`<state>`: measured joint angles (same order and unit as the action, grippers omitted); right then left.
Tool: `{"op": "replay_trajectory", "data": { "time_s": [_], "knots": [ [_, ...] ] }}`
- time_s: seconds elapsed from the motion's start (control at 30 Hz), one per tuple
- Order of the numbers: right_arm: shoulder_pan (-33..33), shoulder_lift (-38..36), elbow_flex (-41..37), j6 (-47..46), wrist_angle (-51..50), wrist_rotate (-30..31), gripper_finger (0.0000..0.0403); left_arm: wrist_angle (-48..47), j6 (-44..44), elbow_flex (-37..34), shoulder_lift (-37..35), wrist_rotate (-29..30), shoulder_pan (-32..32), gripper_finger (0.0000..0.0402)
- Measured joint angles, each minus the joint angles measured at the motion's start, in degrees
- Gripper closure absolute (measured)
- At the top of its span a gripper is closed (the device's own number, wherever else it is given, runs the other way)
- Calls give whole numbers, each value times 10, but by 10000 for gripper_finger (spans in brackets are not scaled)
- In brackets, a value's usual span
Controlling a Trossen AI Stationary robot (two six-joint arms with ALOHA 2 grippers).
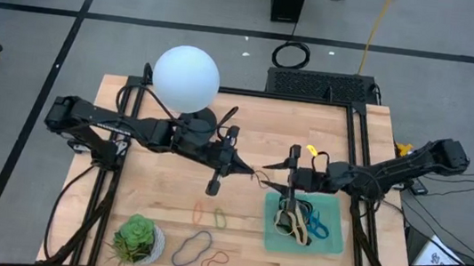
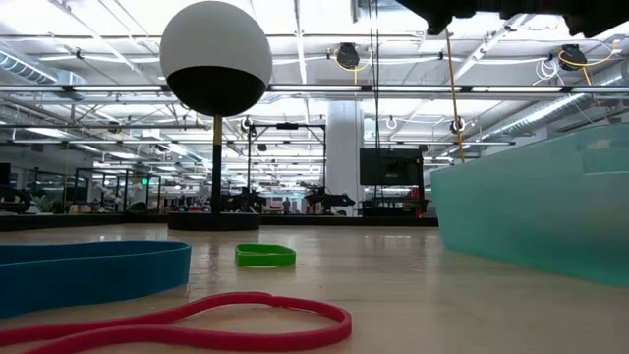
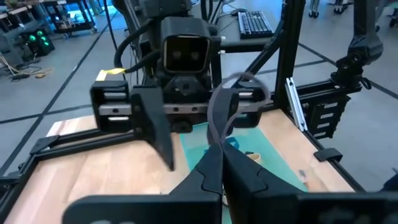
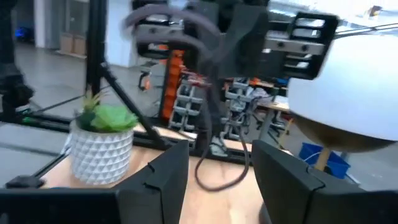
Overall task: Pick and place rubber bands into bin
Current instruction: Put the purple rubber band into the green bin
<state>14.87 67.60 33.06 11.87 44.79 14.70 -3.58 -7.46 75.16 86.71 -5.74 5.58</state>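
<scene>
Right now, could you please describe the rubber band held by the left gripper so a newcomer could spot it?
Start at the white globe lamp and follow the left gripper toward the bin. Pinched between its shut fingertips hangs a grey rubber band, the only one off the table.

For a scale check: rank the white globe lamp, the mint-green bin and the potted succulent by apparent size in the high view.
1. Mint-green bin: largest.
2. White globe lamp: slightly smaller, though it stands nearer the overhead camera, so unsure.
3. Potted succulent: smallest.

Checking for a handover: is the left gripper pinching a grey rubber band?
Yes, the left gripper is shut on a thin grey rubber band loop.
</scene>
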Motion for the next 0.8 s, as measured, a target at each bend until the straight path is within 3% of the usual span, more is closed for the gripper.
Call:
{"op": "replay_trajectory", "data": {
  "time_s": [0.13,0.23,0.63,0.8],
  "knots": [
    [-13,25,0,0,51,-8,234,-3,-3,0,0,0,0,399],
    [-23,43,7,0,83,-52,234,-3,-3,0,0,0,0,395],
    [-33,118,85,8,63,-74,236,-9,-4,0,0,0,0,398],
    [-33,116,85,-7,60,-74,263,-10,-5,0,0,0,0,395]
  ]
}}
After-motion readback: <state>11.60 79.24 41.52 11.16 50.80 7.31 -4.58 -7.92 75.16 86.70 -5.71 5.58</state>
